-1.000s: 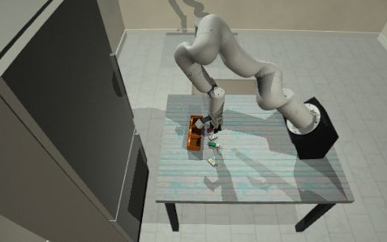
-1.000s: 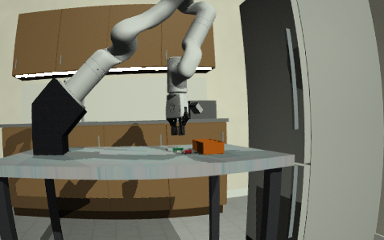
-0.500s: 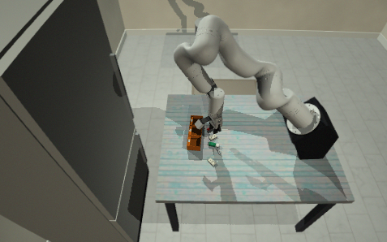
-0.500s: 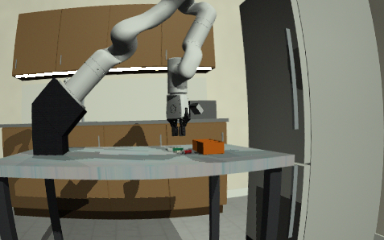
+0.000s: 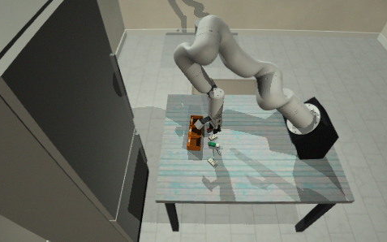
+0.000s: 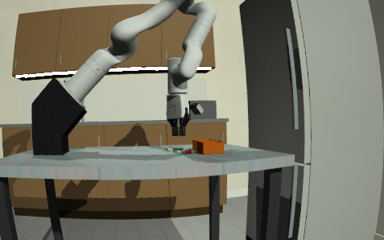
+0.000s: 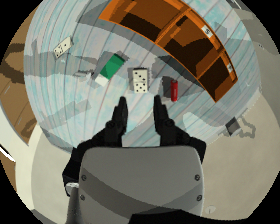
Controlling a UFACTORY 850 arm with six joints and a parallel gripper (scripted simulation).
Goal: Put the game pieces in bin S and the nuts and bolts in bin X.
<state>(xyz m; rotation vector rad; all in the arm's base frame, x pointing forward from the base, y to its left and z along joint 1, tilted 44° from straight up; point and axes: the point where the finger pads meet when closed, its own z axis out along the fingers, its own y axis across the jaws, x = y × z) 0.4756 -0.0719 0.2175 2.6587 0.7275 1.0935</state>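
Observation:
My gripper [image 5: 216,131] [image 6: 179,134] [image 7: 140,103] is partly open and empty, above the table beside the orange bins [image 5: 188,143] [image 6: 213,147]. A white domino [image 5: 212,137] [image 7: 140,80] with black dots lies just ahead of the fingertips in the wrist view. Another domino [image 5: 212,162] [image 7: 63,47] lies farther off at the left there. A small grey piece [image 7: 84,74], perhaps a bolt, lies between that domino and the green thing. The bins stand in a row of three; the middle one bears the label S [image 7: 207,31]. The end one's label [image 7: 230,67] is unreadable; the third's is out of view.
A green and white block [image 5: 212,144] [image 6: 178,149] [image 7: 111,67] lies left of the near domino in the wrist view. A small red cylinder [image 6: 187,151] [image 7: 174,91] lies right of it, near the bins. A tall dark fridge [image 5: 68,81] [image 6: 269,80] stands beyond the table's bin side.

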